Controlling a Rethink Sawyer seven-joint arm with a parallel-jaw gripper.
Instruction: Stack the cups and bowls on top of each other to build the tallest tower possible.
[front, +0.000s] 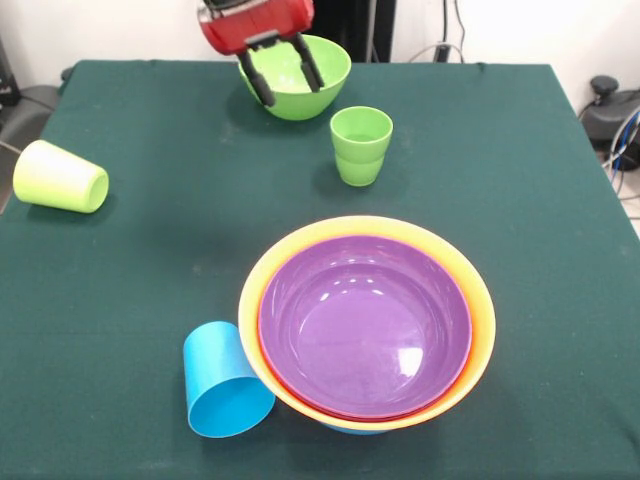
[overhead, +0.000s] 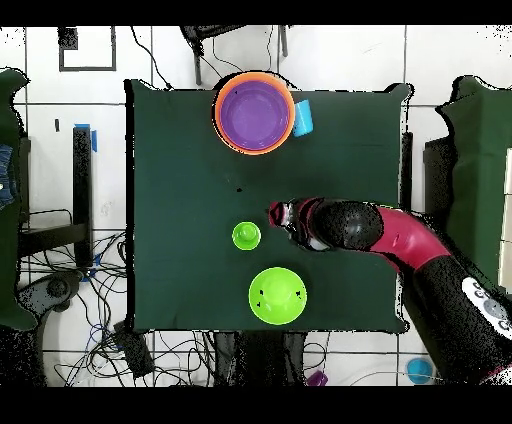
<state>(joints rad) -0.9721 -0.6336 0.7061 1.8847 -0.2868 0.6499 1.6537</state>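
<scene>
Up top, gripper (front: 282, 78) hangs w/ fingers spread, holding nothing, in front of green bowl (front: 297, 74). Tower (front: 366, 322) sits near table (front: 150, 200) front edge, blue cup (front: 225, 382) on its side touching it.
</scene>
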